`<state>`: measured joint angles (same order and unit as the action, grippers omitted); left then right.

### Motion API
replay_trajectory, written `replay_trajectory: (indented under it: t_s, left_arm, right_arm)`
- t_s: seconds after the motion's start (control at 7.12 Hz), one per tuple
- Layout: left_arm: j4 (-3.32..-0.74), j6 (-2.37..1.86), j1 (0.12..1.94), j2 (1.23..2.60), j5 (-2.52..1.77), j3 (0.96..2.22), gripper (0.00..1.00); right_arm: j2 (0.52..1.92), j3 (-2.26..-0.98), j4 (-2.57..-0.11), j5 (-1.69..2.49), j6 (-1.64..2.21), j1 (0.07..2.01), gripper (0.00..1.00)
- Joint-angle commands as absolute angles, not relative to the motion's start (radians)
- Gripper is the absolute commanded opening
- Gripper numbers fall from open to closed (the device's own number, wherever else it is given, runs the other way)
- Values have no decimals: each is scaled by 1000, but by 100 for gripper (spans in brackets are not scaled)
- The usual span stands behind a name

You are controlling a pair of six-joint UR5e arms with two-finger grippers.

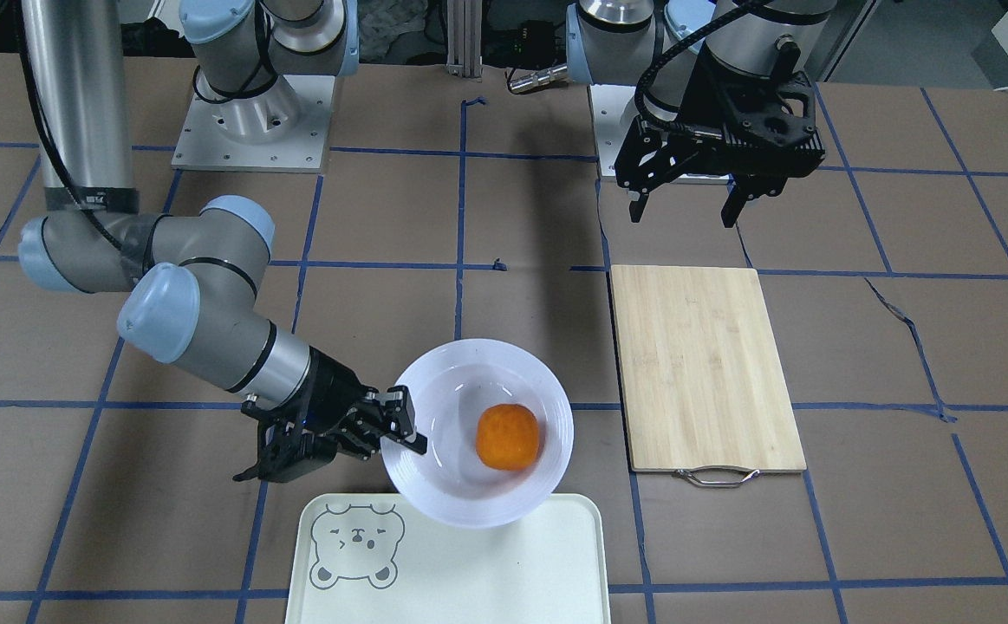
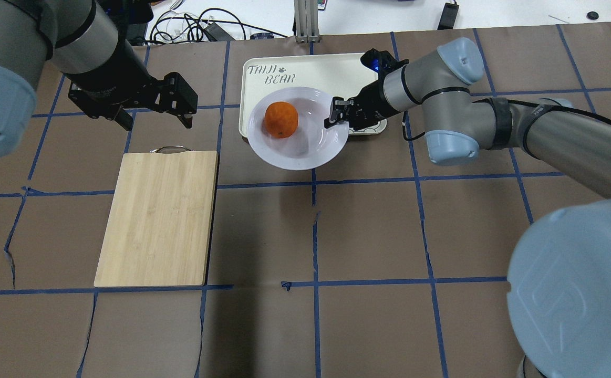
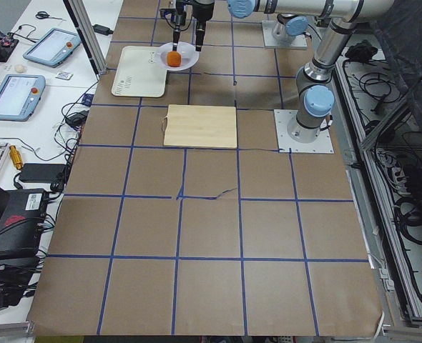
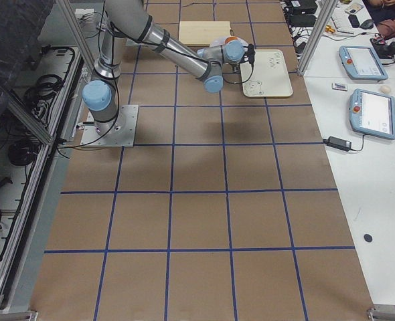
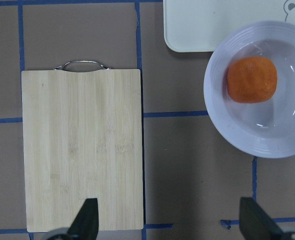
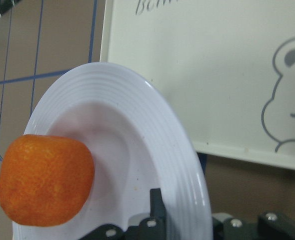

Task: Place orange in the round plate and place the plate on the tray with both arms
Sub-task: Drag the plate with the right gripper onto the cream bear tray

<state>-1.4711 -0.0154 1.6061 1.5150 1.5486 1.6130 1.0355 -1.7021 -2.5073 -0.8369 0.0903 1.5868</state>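
Observation:
The orange (image 1: 508, 436) lies in the sunken centre of the white round plate (image 1: 434, 373). My right gripper (image 1: 399, 426) is shut on the plate's rim, one finger (image 6: 157, 200) lying over the ridged edge. Part of the plate overhangs the near edge of the cream tray (image 1: 469, 572), which shows a bear face; the plate (image 2: 300, 157) looks lifted a little off the table. My left gripper (image 2: 155, 123) hangs open and empty high above the table, clear of the plate. In the left wrist view the orange (image 5: 251, 80) and plate (image 5: 267, 145) are at the upper right.
A bamboo cutting board (image 2: 158, 215) with a metal handle lies flat to the left of the plate, under the left arm. Brown paper with blue tape lines covers the table. Cables and tablets sit past the tray's far edge.

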Motion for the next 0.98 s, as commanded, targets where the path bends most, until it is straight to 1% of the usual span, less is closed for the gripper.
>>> replay_trajectory:
  t_s: [0.0,0.14,0.28,0.42,0.84]
  left_arm:
    - [-1470,-15,1605,1516,1542,1614,100]
    - [-1471,-15,1605,1516,1542,1614,100]
    - [-1471,-15,1605,1516,1542,1614,100]
    - [-1470,-17,1606,1516,1540,1615,100]
    - [-1470,-15,1605,1516,1540,1615,100]
  right_arm:
    - [852,-1442,-2494,-834,169,1562,0]
    - [778,-1348,-2473,-836,172,1562,0]
    - [722,-1285,-2468,-848,179,1562,0]
    - [697,-1264,-2468,-854,179,1562,0]
    - [687,-1282,-2467,-907,176,1563,0]
